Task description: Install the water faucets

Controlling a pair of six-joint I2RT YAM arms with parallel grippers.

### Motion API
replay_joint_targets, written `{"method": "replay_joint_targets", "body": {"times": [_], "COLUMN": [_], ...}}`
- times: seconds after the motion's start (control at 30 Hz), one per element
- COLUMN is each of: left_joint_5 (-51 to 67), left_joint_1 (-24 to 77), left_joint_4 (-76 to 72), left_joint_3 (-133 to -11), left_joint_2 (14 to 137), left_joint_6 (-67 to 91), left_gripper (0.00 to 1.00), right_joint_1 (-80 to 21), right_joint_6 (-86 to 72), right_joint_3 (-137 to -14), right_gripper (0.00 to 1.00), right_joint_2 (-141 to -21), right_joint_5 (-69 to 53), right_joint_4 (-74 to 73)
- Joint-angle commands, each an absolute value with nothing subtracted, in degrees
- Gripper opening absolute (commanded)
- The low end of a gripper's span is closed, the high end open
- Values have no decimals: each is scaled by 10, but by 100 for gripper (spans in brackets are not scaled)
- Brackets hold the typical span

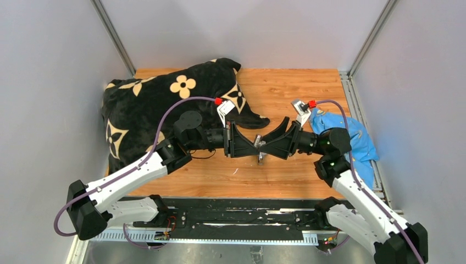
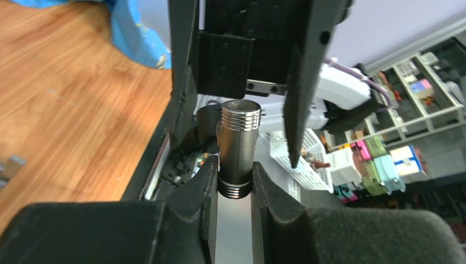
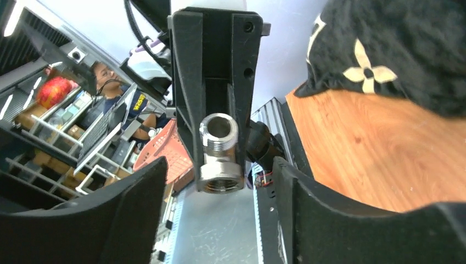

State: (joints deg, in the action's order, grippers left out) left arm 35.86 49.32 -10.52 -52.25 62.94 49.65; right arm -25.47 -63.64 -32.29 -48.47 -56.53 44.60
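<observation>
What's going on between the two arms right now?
The left gripper is clamped on one end of a threaded metal fitting, holding it over the wooden table. The right gripper faces it with jaws open, its fingers either side of the fitting's free end without touching.

Bright and even from above in the overhead view, with only soft, short shadows on the wooden table (image 1: 286, 88). Sharp throughout there, yet almost no detail in the folds of the black blanket (image 1: 143, 110). Slight bowing of the frame rails (image 1: 112, 36) toward the corners. In the left wrist view, crisp on the metal fitting (image 2: 238, 143), pale glints along its threads; left fingers (image 2: 181, 220) close in, dark and blurred; shelves (image 2: 417, 110) behind soft. In the right wrist view, hard highlights on the fitting's rim, right fingers (image 3: 110, 220) murky, pale wall (image 3: 286, 33) washed out.
</observation>
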Motion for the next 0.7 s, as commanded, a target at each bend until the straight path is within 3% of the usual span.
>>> {"method": "replay_joint_targets", "body": {"times": [0.0,0.1,0.3,0.43,0.67], "left_joint_5": [277,194,68,-23,-137], "left_joint_1": [495,493,492,497,517], "left_joint_4": [34,169,308,309,264], "left_joint_3": [-561,-591,-619,-617,-631], "left_joint_2": [611,603,645,710,849], "left_joint_6": [411,347,270,249,243], "left_gripper": [0,0,0,0,0], "right_joint_1": [-262,-260,-258,-258,-257], "right_joint_6": [-442,-328,-242,-269,-287], "right_joint_3": [-399,-461,-530,-523,-489], "right_gripper": [76,83,83,83,83], "right_joint_2": [-443,-424,-425,-428,-400], "right_joint_5": [-508,-423,-146,10,43], "right_joint_4": [111,-96,-346,-428,-445]}}
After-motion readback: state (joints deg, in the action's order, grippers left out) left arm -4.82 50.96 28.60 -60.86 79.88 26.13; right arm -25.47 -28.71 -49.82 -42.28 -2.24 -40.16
